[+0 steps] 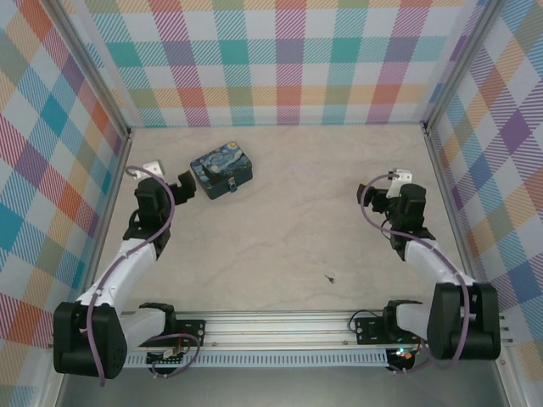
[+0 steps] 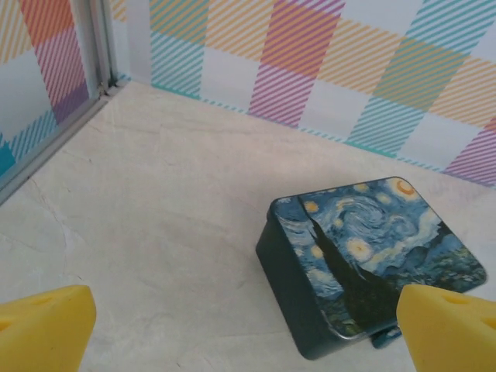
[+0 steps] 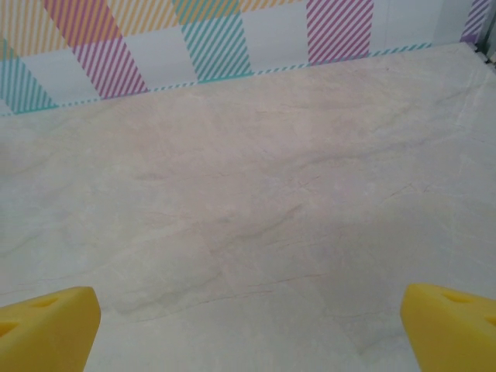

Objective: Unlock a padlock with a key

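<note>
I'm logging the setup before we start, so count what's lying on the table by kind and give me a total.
painted tin: 1
padlock, small and blue, right against the tin's near side: 1
key, a tiny dark sliver alone on the table: 1
Total: 3

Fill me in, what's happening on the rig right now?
Nothing is being handled yet. Both grippers are open and empty: the left gripper hovers just left of the starry-night tin, the right gripper over bare table on the right. A small blue piece, likely the padlock, peeks out at the tin's near corner. A tiny dark sliver, apparently the key, lies on the table toward the near right.
</note>
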### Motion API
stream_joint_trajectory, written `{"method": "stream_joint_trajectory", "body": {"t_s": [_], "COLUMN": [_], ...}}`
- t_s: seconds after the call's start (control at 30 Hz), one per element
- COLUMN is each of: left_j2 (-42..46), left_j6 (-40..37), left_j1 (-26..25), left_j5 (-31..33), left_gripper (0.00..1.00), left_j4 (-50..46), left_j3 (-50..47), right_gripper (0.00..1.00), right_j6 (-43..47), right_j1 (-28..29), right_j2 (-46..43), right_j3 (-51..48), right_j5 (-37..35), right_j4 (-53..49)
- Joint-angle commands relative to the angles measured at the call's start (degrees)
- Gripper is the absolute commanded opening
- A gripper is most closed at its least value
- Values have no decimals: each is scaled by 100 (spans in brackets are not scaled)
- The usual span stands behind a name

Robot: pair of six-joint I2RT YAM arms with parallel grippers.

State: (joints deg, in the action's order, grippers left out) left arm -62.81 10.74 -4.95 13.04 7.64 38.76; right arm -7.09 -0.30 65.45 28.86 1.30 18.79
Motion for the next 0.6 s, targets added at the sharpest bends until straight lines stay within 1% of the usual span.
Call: {"method": "stream_joint_trajectory", "body": {"t_s": [0.0, 0.13, 0.23, 0.37, 0.57], "left_j2": [-297, -1054, -1691, -2430, -3697], "left_j6": [266, 230, -23, -305, -758], "left_j1": [42, -15, -277, -652, -1069], "left_j5": [-397, -978, -1063, -1056, -1353], "left_gripper": [100, 100, 100, 100, 98], "left_j4": [-1537, -2129, -2529, -2631, -3151], "left_j3": [673, 1505, 2121, 2781, 4115], "right_gripper": [100, 100, 100, 100, 100], "right_j6": [-630, -1222, -1480, -1521, -1576], "right_j1": [43, 56, 96, 142, 195], "right_j2": [-363, -470, -372, -188, -105], "right_j3": [250, 399, 443, 481, 528], "right_j5": [491, 1007, 1259, 1122, 1061], "right_j4": [-1178, -1675, -1751, -1826, -1787]}}
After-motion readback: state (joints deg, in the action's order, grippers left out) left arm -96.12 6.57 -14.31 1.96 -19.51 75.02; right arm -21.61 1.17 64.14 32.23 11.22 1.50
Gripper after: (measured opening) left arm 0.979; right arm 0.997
